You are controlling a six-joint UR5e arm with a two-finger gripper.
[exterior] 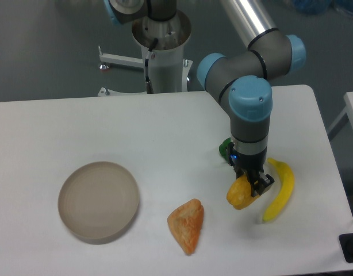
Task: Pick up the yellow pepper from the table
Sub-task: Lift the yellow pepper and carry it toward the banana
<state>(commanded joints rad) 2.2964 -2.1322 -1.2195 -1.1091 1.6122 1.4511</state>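
The yellow pepper (239, 194) is a small stubby yellow-orange piece at the right of the white table (165, 126). My gripper (249, 185) points straight down and its black fingers are closed around the pepper's upper right side. The pepper is held well off the table. The pepper's stem is hidden by the fingers.
A long yellow banana (280, 190) lies just right of the gripper. A green pepper (225, 148) is partly hidden behind the wrist. An orange wedge-shaped piece (187, 225) lies at the front middle. A round beige plate (98, 199) sits at the front left.
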